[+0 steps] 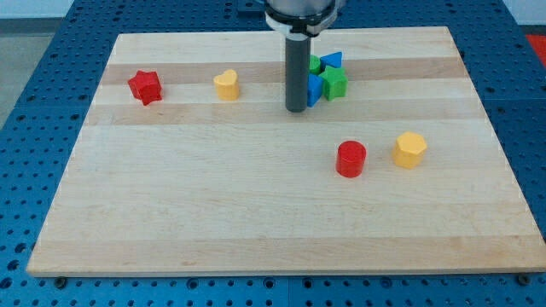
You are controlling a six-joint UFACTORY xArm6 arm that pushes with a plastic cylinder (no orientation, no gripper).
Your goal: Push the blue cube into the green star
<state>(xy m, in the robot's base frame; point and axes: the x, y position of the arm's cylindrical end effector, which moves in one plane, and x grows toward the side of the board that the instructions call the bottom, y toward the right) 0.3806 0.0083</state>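
Observation:
My tip [296, 109] stands on the wooden board [256, 213] near the view's top centre. The blue cube [315, 89] sits just right of the tip, partly hidden by the rod, and seems to touch it. The green star [334, 82] lies right against the blue cube's right side. Behind them are a green block [315, 63], mostly hidden by the rod, and a blue triangular block [333, 60], all in one tight cluster.
A red star [146, 86] lies at the view's upper left and a yellow heart [226, 84] to its right. A red cylinder [351, 159] and a yellow hexagonal block [409, 149] sit right of centre. A blue perforated table surrounds the board.

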